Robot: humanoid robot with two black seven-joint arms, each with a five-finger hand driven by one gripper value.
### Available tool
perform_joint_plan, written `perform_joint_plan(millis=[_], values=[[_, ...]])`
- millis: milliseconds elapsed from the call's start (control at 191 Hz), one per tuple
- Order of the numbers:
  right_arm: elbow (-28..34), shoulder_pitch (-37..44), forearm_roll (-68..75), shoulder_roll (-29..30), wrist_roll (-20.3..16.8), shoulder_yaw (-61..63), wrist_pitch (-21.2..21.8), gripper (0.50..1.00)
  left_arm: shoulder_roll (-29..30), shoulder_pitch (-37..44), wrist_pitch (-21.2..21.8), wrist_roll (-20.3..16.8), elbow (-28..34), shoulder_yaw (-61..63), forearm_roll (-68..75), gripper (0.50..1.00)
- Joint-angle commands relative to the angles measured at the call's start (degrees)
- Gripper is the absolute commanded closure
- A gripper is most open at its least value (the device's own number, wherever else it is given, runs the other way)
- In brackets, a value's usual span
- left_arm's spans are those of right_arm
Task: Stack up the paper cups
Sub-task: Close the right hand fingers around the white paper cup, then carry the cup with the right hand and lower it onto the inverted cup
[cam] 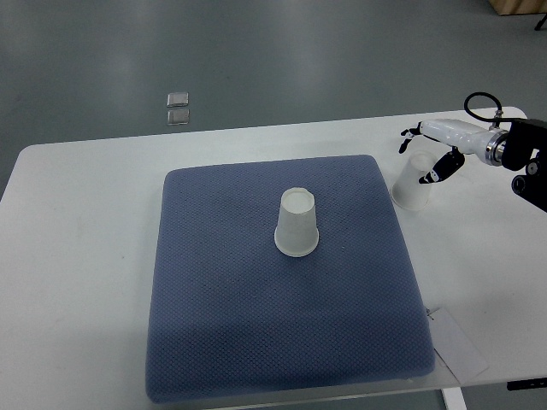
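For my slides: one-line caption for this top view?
Right hand reaches for a paper cup beside the blue mat; second cup stands inverted on it.

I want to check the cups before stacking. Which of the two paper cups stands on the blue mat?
The upside-down paper cup at the blue mat's middle. The other cup is off the mat, on the white table at the right robot hand.

Right hand [432,149]: glossy white shell with slim black fingers [446,167] banded in white. A silver ring joins it to a black wrist block [528,152], above which a black cable [480,104] loops
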Motion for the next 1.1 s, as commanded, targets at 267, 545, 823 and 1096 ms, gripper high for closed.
perform_joint_plan(millis=[267,545,823,1096], values=[[-4.2,0.1,-3.1,2.0,-0.1,-1.0,-2.1,0.601,0.0,0.1,0.0,0.0,0.0,0.0,0.0,0.500],[-5.0,0.2,-3.4,2.7,-0.2,-3.4,-3.2,0.601,0.0,0.0,0.0,0.0,0.0,0.0,0.0,0.500],[-6.1,0.2,-3.4,3.4,-0.4,-4.4,-3.6,0.989,0.0,0.0,0.0,0.0,0.0,0.0,0.0,0.500],[-4.6,3.7,-1.8,1.7,-0.5,-3.4,-3.4,1.000,0.0,0.0,0.0,0.0,0.0,0.0,0.0,0.500]])
